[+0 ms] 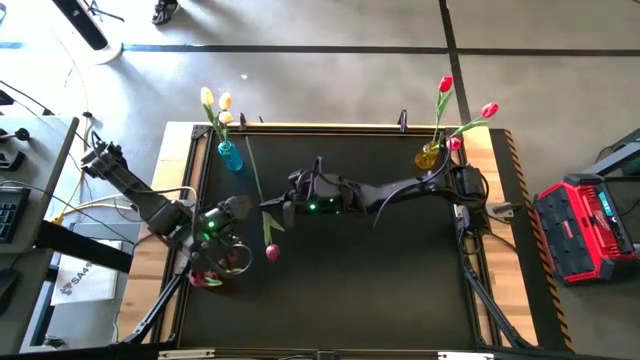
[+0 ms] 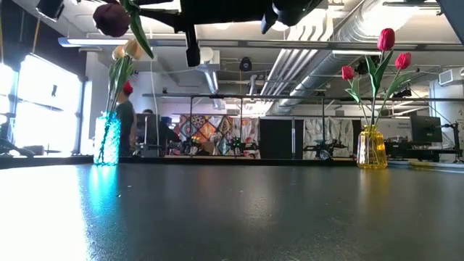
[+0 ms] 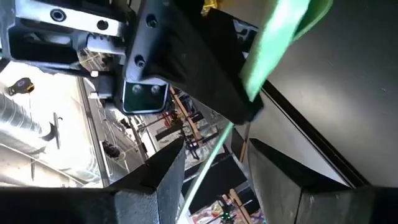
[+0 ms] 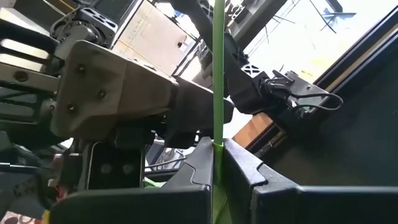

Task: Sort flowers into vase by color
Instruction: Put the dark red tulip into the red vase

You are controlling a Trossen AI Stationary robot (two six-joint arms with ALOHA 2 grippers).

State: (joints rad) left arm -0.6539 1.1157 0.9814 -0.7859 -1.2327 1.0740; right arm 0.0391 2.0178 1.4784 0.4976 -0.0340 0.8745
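A tulip with a dark pink-maroon head (image 1: 272, 252) and a long green stem (image 1: 256, 180) hangs in the air over the table's left half, head toward the near edge. In the low view the head (image 2: 111, 18) is high above the tabletop. My right gripper (image 1: 270, 205) reaches in from the table's right and is shut on the stem. My left gripper (image 1: 246, 210) is open just left of it. The stem (image 3: 208, 171) passes between its fingers (image 3: 161, 180) with a gap on each side. My right gripper pinches the stem's middle part (image 4: 217, 134) between its two fingertips (image 4: 202, 158). The fingers come level from the table's right and lie across the stem. The flower is lifted clear of the table, and its head hangs toward the near edge.
A blue vase (image 1: 229, 155) with cream-yellow tulips stands at the far left. At the far right is a yellow vase (image 1: 428, 155) with red tulips. A dark red object (image 1: 212, 272) sits under my left arm near the left edge. The table's middle and near right are bare.
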